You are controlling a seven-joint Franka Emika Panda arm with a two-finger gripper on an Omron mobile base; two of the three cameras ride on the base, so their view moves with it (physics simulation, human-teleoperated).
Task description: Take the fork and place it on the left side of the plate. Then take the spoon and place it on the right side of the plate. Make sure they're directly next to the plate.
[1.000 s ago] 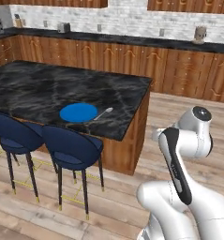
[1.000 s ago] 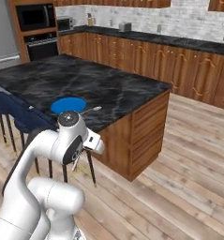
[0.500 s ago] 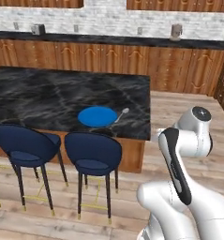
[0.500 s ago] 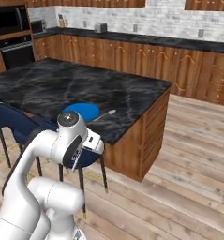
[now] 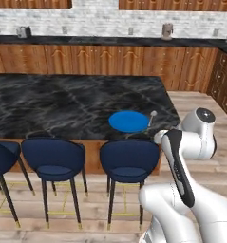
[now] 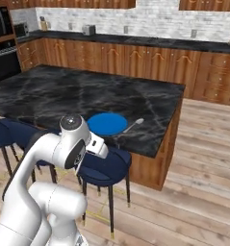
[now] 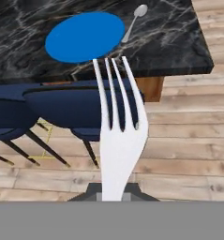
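A white fork point(image 7: 118, 131) stands up in the middle of the hand view, prongs toward the island, with my gripper point(image 7: 112, 193) shut on its handle. The blue plate point(image 7: 85, 36) lies on the black marble island beyond the prongs, near the island's front edge. The spoon point(image 7: 133, 23) rests just right of the plate, bowl pointing away from it. From the base views the plate point(image 5: 128, 121) point(image 6: 107, 123) and the spoon point(image 5: 151, 117) point(image 6: 134, 125) lie ahead of my folded arm, which is held back over the floor, short of the island.
Dark blue stools point(image 5: 128, 160) point(image 5: 53, 159) line the island's point(image 5: 62, 104) front edge, one directly below the plate and between me and it. Wooden cabinets with a dark counter point(image 5: 110, 42) run along the back wall. Open wood floor point(image 6: 203, 158) lies right of the island.
The whole scene has shifted: the base has moved, so the island, plate and spoon now sit closer and more centred ahead. The arm keeps the same folded pose.
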